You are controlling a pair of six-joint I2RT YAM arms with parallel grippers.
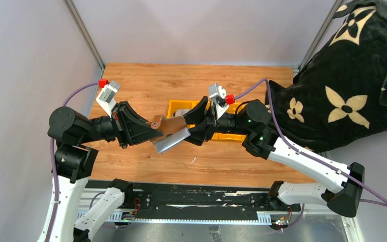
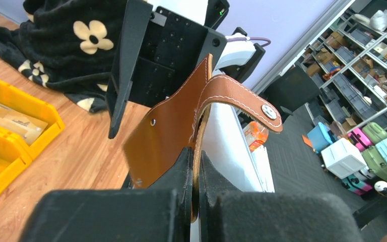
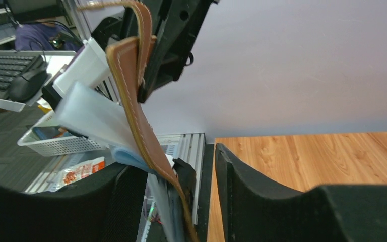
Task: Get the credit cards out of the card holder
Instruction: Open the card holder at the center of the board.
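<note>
- A yellow bin sat on the wooden table, just below and beyond the right gripper.
- One part of the bin held a tan cardboard box. The print on it was too small to read. The next part held something dark, cut off by the picture's edge.
- The card holder was up in the air between the two grippers. It hung open with its brown side up, and its silvery-grey flap drooped down.
- A brown strap with a round metal snap curled off it, past the tips of the left gripper.
- The left gripper was squeezed tight on one edge of the card holder.
- The right gripper's jaws stood partly apart. The far end of the card holder was in the gap, with bare space on one side of it.
- Both arms reached in level toward each other, grippers tip to tip.
- A black blanket with cream flowers lay behind the right arm.
</note>
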